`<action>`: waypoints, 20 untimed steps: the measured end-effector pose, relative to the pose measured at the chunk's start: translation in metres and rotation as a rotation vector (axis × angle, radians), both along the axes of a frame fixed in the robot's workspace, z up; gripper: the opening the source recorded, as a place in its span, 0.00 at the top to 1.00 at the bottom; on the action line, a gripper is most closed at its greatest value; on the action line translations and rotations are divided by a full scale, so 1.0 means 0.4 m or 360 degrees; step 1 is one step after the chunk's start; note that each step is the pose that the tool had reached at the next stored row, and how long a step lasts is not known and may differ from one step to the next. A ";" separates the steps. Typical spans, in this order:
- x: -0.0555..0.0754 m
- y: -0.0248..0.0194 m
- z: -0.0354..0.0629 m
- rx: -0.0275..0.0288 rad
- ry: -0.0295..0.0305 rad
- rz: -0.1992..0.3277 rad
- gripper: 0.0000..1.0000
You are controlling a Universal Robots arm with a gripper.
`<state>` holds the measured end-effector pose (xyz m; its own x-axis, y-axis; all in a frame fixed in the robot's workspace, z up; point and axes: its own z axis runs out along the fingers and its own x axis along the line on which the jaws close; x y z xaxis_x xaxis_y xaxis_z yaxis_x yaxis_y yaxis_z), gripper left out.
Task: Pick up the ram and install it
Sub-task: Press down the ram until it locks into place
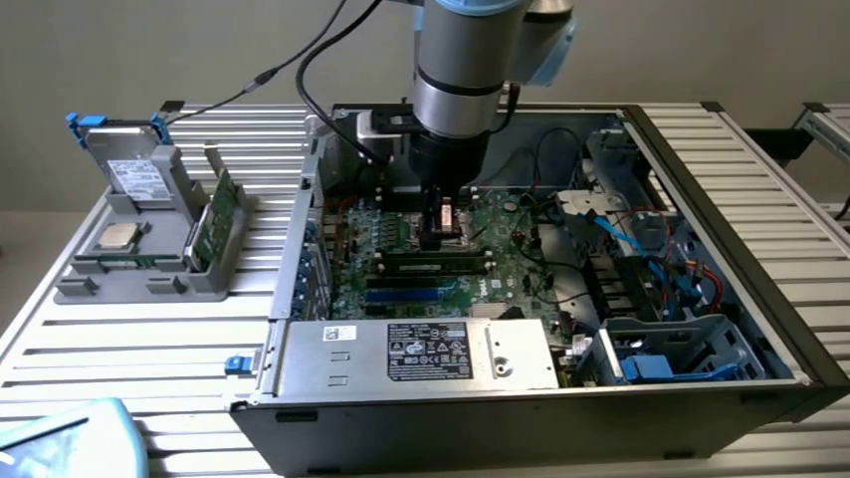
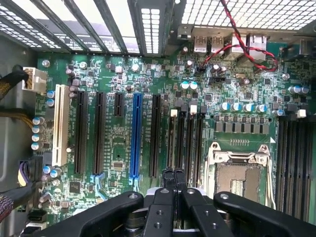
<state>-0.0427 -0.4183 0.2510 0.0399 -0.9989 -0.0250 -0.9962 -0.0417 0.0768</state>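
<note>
The ram (image 1: 432,264), a long narrow green stick with black chips, lies along a slot on the motherboard (image 1: 385,239) inside the open computer case. My gripper (image 1: 443,231) hangs just behind and above it, over the processor socket area, shut with nothing between its fingers. In the wrist view the gripper (image 2: 174,175) has its tips pressed together over the row of black memory slots (image 2: 190,143) beside the empty processor socket (image 2: 239,180). Whether the tips touch the ram I cannot tell.
A grey holder (image 1: 80,289) on the exterior view's left carries a silver processor chip (image 1: 119,236), a broader green card (image 1: 213,224) on edge and a drive (image 1: 133,171). The power supply (image 1: 418,351), blue cables (image 1: 638,244) and case walls crowd the motherboard.
</note>
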 end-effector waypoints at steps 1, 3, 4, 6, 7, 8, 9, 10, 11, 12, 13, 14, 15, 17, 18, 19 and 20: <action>0.006 -0.002 0.001 0.00090 0.00000 0.0000 0.89; 0.020 -0.004 0.001 0.00217 0.00001 0.0000 0.89; 0.024 -0.007 0.001 0.00272 0.00001 0.0000 0.89; 0.028 -0.009 0.001 0.00331 0.00001 0.0000 0.89; 0.028 -0.009 0.001 0.00331 0.00000 0.0000 0.89; 0.028 -0.009 0.001 0.00332 0.00000 0.0000 0.89; 0.028 -0.009 0.001 0.00331 0.00001 0.0000 0.89; 0.028 -0.009 0.001 0.00332 0.00001 0.0000 0.89; 0.028 -0.009 0.001 0.00331 0.00001 0.0000 0.89; 0.028 -0.009 0.001 0.00331 0.00001 0.0000 0.89; 0.028 -0.009 0.001 0.00332 0.00001 0.0000 0.89; 0.028 -0.009 0.001 0.00332 0.00001 0.0000 0.89; 0.028 -0.009 0.001 0.00332 0.00001 0.0000 0.89; 0.028 -0.009 0.001 0.00332 0.00001 0.0000 0.89; 0.028 -0.009 0.001 0.00332 0.00000 0.0000 0.89; 0.028 -0.009 0.001 0.00332 0.00001 0.0000 0.89; 0.028 -0.009 0.001 0.00329 0.00001 0.0000 0.89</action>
